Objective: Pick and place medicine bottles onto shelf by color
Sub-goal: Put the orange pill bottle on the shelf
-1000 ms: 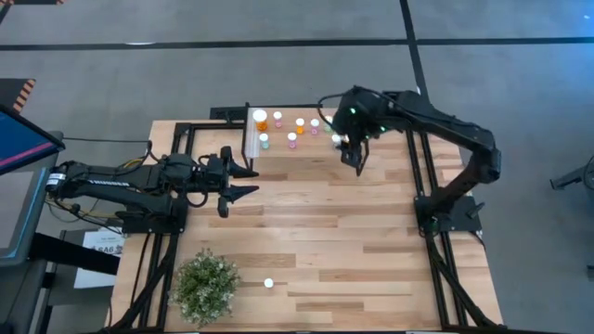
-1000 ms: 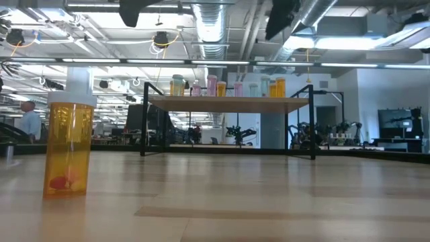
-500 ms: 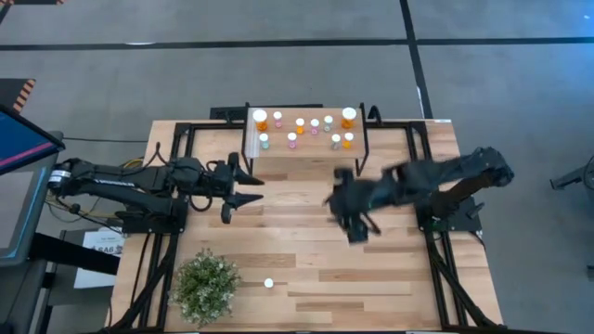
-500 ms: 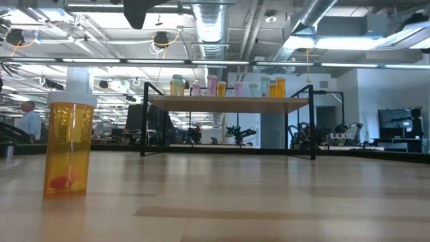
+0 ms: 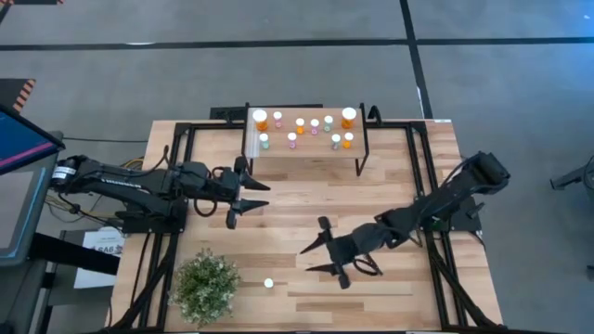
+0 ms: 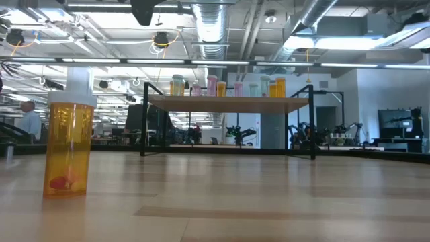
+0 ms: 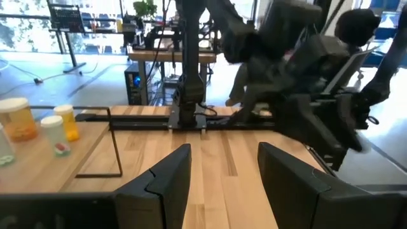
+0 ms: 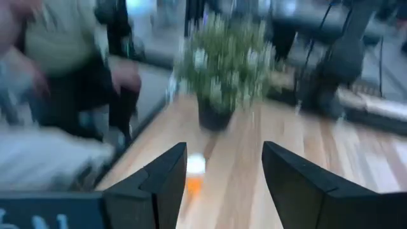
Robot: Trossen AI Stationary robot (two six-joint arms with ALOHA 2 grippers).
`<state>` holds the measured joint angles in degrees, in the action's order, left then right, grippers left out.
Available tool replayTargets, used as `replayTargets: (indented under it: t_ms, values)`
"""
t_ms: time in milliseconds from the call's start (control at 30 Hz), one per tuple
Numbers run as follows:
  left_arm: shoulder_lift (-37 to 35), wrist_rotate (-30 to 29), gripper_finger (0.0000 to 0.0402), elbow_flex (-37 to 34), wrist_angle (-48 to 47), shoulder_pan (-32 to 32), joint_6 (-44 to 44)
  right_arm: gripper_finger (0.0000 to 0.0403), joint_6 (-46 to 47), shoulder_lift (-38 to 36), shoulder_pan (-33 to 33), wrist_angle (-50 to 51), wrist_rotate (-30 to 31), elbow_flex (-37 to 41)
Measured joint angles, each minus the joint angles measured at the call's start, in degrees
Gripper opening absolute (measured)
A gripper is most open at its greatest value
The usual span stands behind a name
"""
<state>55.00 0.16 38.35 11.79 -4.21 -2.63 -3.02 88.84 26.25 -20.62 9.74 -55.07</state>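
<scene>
The right hand [image 5: 318, 259], released and empty, aims at the last orange bottle [image 5: 268, 283] on the desk beside the plant [image 5: 206, 286]; next it must straddle and grasp it for the shelf [image 5: 306, 148]. The left hand [image 5: 252, 197] waits released.

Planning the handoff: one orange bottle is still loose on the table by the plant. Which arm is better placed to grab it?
Right. The right pincer is open, high over the table near the loose orange bottle, and its wrist view shows the bottle ahead between its fingers. The left pincer is open too, but sits nearer the shelf.
</scene>
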Motion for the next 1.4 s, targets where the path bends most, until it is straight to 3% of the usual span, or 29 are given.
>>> replayTargets:
  t_ms: [67, 333, 700, 1033, 1400]
  values:
    - [0.0, -0.3, 0.0170, 0.0, 0.3, 0.0, 0.0, 0.0225, 0.5, 2.5, -0.6, -6.5, -0.8, 0.9]
    - [-0.1, 0.1, 0.0170, 0.0, 1.8, 0.0, 0.0, 0.0225, 3.8, 15.0, -2.2, -12.7, -6.4, -3.5]
    - [-0.2, 0.1, 0.0170, 0.0, 1.2, 0.0, -0.1, 0.0260, 5.5, 31.3, -2.4, -11.9, -8.6, -16.8]
    - [-0.2, 0.1, 0.0170, 0.0, 0.9, 0.0, -0.1, 0.0318, 8.2, 36.0, -3.6, -5.8, -9.8, -22.5]
    - [-0.2, -0.2, 0.0170, 0.0, 1.0, 0.0, 0.0, 0.0314, 10.6, 38.8, -3.9, -4.2, -10.1, -22.4]
